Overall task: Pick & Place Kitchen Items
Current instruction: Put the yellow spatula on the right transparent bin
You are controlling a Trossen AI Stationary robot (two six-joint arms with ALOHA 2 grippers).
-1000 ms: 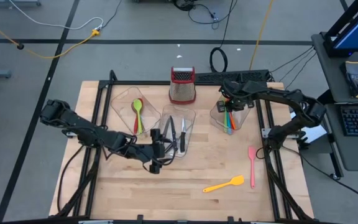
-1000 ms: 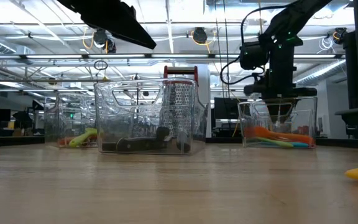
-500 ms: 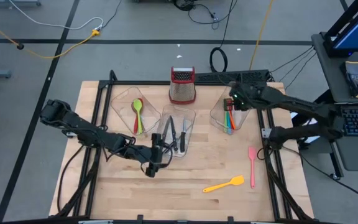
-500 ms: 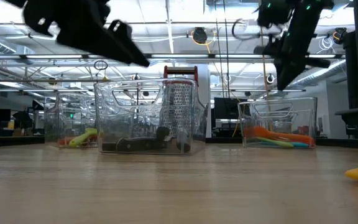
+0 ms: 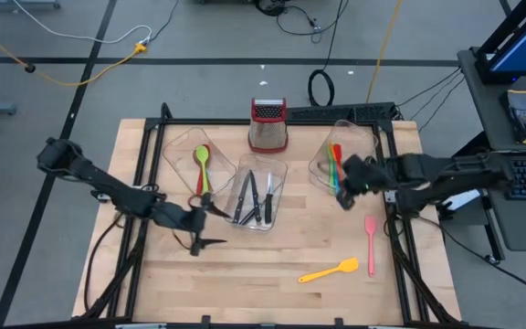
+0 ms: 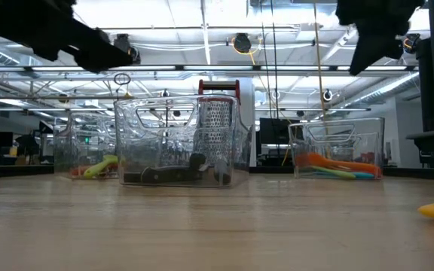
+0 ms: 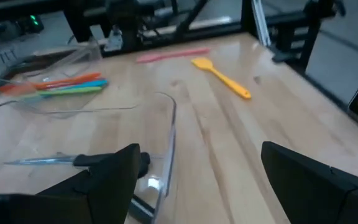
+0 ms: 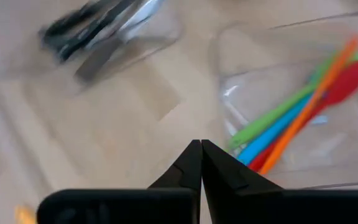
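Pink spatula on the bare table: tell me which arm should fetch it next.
Right. The right gripper hangs, shut and empty, high over the right tub's edge, nearer the pink spatula; the left gripper, open, sits across the table beyond the knife tub.

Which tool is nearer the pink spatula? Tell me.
Right. The right tool, shut and empty, hangs high over the right tub's edge, nearer the pink spatula; the left tool is across the table, past the knife tub.

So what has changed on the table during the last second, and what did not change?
The right gripper rose out of the right tub, where it hung a second ago, drew back toward the table's front and shut, holding nothing. The left gripper moved left, away from the middle tub, and stays open and empty. The utensils in the tubs, the grater, the pink spatula and the yellow spatula lie as before.
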